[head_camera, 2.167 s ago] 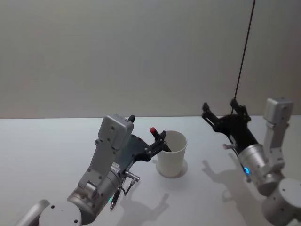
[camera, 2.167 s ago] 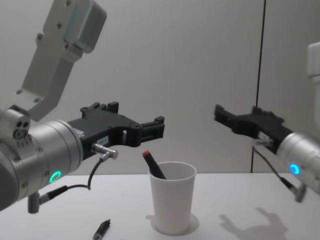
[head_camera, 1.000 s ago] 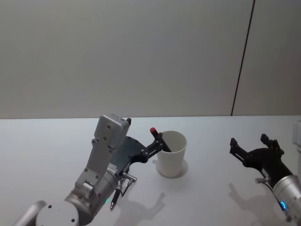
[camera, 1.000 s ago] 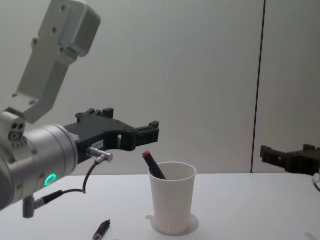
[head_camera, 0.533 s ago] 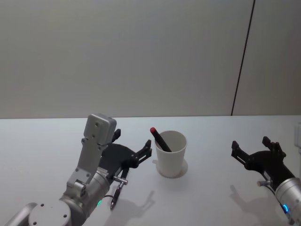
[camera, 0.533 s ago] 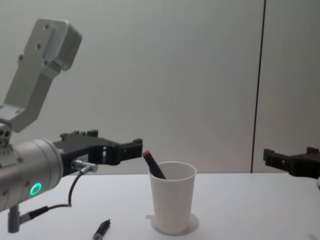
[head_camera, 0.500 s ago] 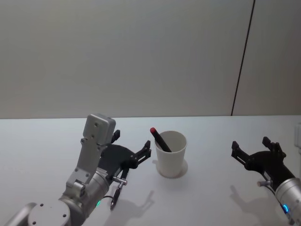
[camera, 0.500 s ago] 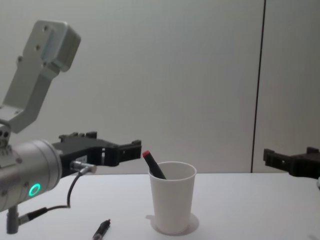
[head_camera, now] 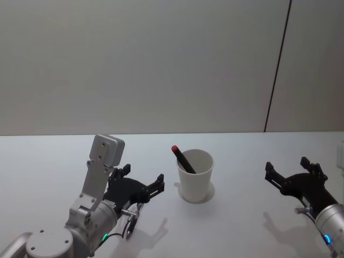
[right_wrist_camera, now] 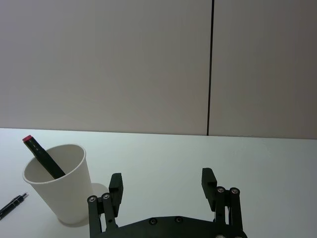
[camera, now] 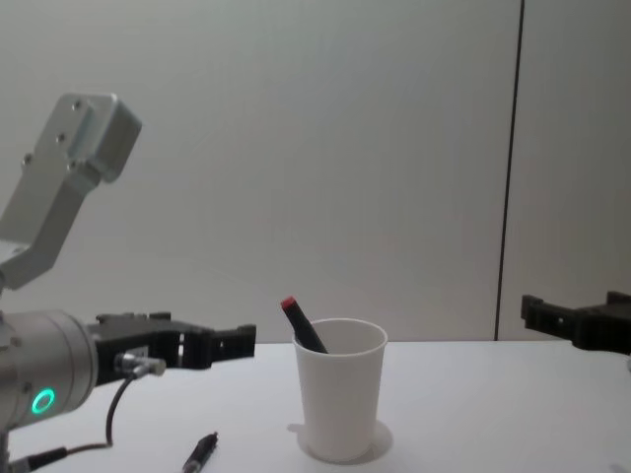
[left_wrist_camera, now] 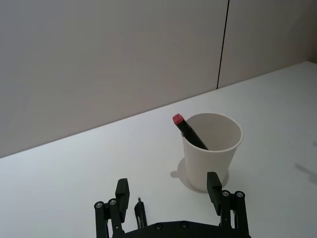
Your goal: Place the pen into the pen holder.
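Pen [head_camera: 182, 160] leans in cup [head_camera: 195, 181], desk [head_camera: 54, 161] centre. Left claw [head_camera: 143, 174] gapes empty beside it; right claw [head_camera: 286, 164] likewise, near right edge. Withdraw wide of cup.

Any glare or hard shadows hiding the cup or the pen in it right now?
Head view: even light, no glare on the pen holder; the pen reads clearly. Soft shadows of the open left gripper and open right gripper fall on the table, apart from the pen holder. Chest view: a faint shadow rings the pen holder's base.
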